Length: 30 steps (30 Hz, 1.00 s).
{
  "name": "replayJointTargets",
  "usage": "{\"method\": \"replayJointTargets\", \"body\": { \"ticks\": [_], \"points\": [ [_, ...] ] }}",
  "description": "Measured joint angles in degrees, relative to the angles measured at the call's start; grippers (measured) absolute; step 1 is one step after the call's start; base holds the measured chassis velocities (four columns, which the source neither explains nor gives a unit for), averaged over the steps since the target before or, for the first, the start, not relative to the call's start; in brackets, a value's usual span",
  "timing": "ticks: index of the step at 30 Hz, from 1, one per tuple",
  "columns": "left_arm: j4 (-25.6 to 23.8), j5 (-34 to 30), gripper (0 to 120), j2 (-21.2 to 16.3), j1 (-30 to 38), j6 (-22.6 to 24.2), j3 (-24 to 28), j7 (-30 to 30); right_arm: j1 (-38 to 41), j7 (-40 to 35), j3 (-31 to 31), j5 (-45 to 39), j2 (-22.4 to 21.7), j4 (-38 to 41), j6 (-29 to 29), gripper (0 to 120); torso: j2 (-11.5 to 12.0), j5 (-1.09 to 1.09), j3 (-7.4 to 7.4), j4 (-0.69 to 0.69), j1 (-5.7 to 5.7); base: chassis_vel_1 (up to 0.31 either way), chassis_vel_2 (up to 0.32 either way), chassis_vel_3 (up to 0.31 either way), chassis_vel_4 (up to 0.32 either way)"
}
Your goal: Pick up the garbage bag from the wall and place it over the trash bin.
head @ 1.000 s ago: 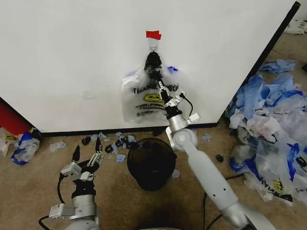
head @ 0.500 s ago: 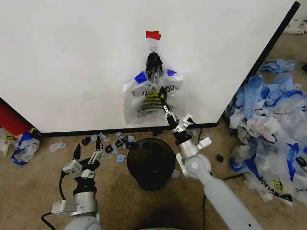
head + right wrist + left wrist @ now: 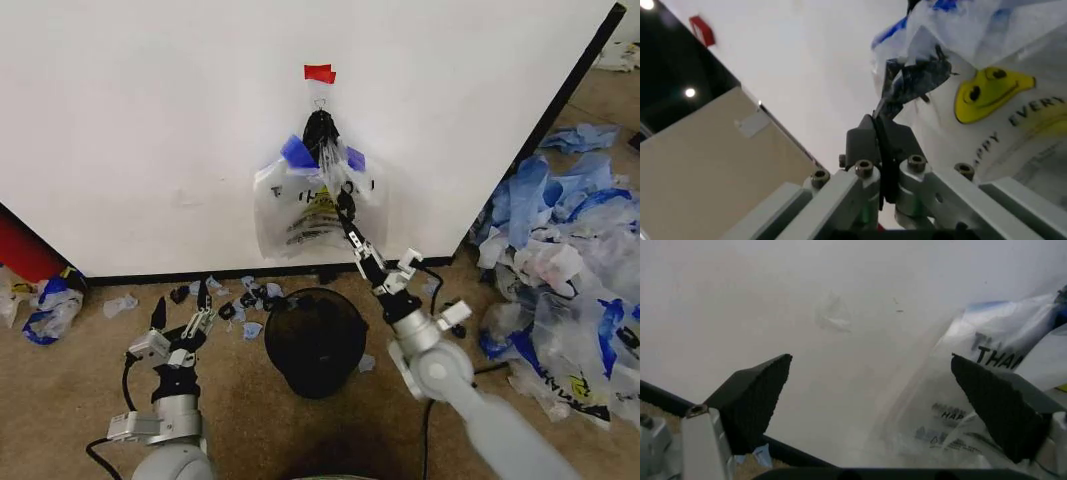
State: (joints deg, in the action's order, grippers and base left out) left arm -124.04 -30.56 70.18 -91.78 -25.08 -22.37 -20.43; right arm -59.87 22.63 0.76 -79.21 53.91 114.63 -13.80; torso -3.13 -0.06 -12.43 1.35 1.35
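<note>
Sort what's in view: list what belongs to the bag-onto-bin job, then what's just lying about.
Job:
- garbage bag, hanging on the wall under red tape
- trash bin, on the floor below
- right gripper, shut on a bag strip
- left gripper, open, low beside the bin

Lying about:
- blue bag heap
- scraps along the wall base

blue plastic bags heaped right, scraps by baseboard
</note>
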Motion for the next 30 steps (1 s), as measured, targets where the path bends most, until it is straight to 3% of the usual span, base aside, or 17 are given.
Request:
{"method": "replayJointTargets", "body": {
  "ticks": [8,20,30],
  "points": [
    [0.0,0.9,93,0.4,-0.7,0.0,-0.1,0.0,-5.8,1.5,1.2,1.3,-6.2,4.3,-0.9,0,0.0,0.00,0.00,-0.01,0.00,0.000,0.000,0.000,0.000],
    [0.3,1.1,93,0.5,-0.4,0.0,-0.2,-0.1,-14.1,2.1,1.2,6.6,-10.5,6.5,-3.3,0,0.0,0.00,0.01,-0.01,0.00,0.000,0.000,0.000,0.000],
    [1.3,1.0,93,0.2,0.5,-0.2,-0.1,-0.4,-24.4,2.8,6.3,10.1,-14.6,10.6,-5.5,0,0.0,-0.01,0.01,0.00,0.00,0.000,0.000,0.000,0.000]
  ]
}}
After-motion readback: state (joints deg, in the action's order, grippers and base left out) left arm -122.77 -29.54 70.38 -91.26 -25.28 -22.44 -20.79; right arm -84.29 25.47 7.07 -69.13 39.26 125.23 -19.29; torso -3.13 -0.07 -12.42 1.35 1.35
